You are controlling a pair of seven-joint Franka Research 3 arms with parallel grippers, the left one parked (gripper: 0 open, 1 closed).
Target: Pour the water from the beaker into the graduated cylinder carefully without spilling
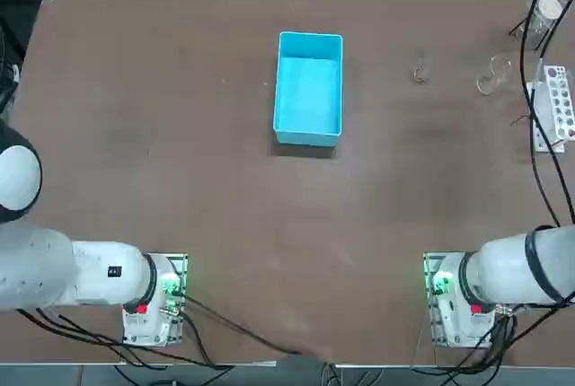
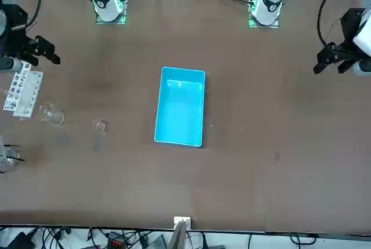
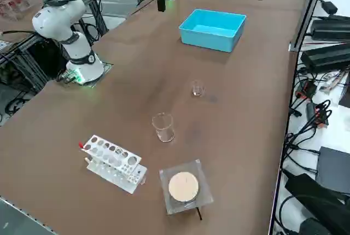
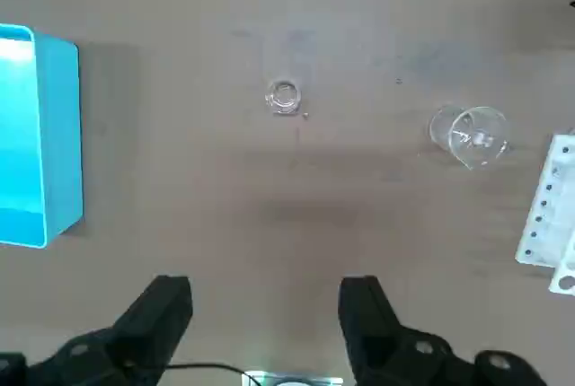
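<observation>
Right of the blue box (image 1: 307, 88), the right end effector (image 4: 265, 289) hovers wide open, empty; the beaker (image 3: 198, 88) stands nearer the box than the graduated cylinder (image 3: 163, 127).

We've got a bright blue box (image 1: 307, 88) on a plain brown counter (image 1: 216, 197), and a white rack (image 3: 114, 161) dotted with dark holes.

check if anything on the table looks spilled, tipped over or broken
Nothing plainly odd: the beaker and graduated cylinder stand upright, no damage visible. Small specks lie beside the beaker; I cannot tell whether they are drops. The right gripper hovers open over the table.
</observation>
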